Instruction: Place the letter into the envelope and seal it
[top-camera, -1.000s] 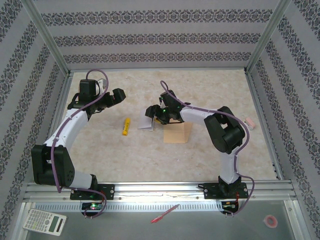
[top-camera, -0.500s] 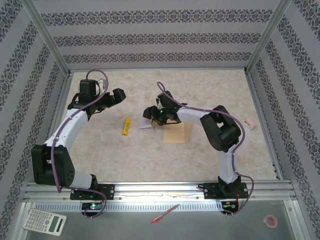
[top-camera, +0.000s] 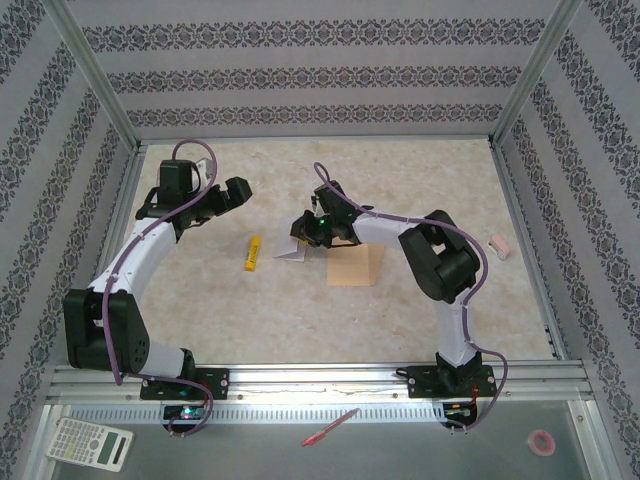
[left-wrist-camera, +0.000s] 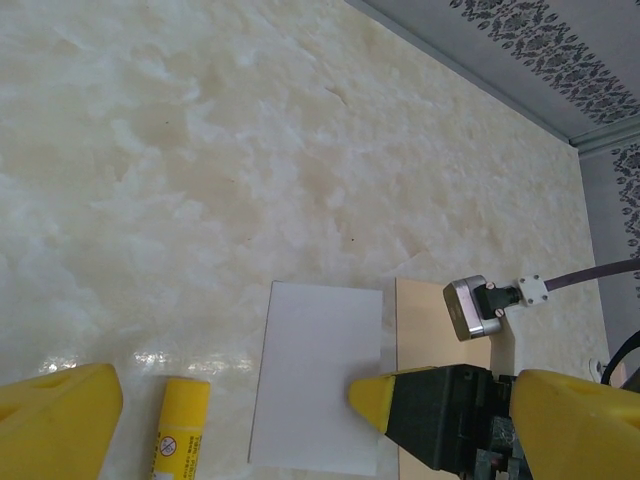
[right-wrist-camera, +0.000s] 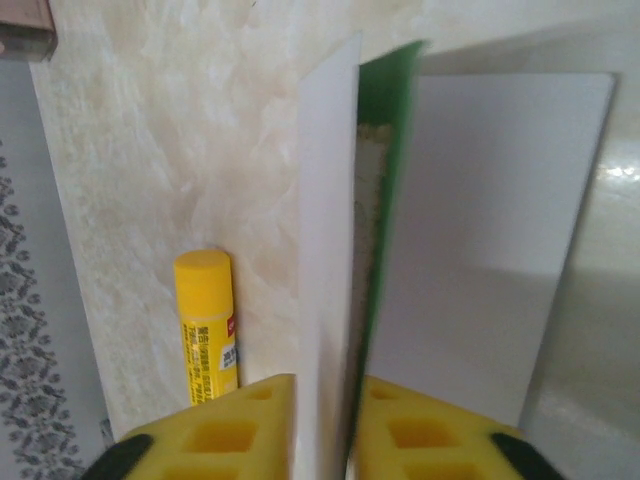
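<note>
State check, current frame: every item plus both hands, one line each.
letter, one edge lifted and pinched in the right hand, the rest lying flat
envelope, lying flat, letter not inside
glue stick, lying on its side, cap on
left hand, open, empty
right hand, shut on the letter

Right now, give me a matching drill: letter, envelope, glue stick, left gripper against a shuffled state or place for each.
Things:
1. letter
2. envelope
3. glue stick
4. left gripper

States or places:
A. open, holding nothing
B. yellow, lying on the table left of the letter
C. edge pinched between the fingers of the right gripper
D. tan, lying flat on the table

Pairs: 1-C, 2-D, 3-B, 4-A
</note>
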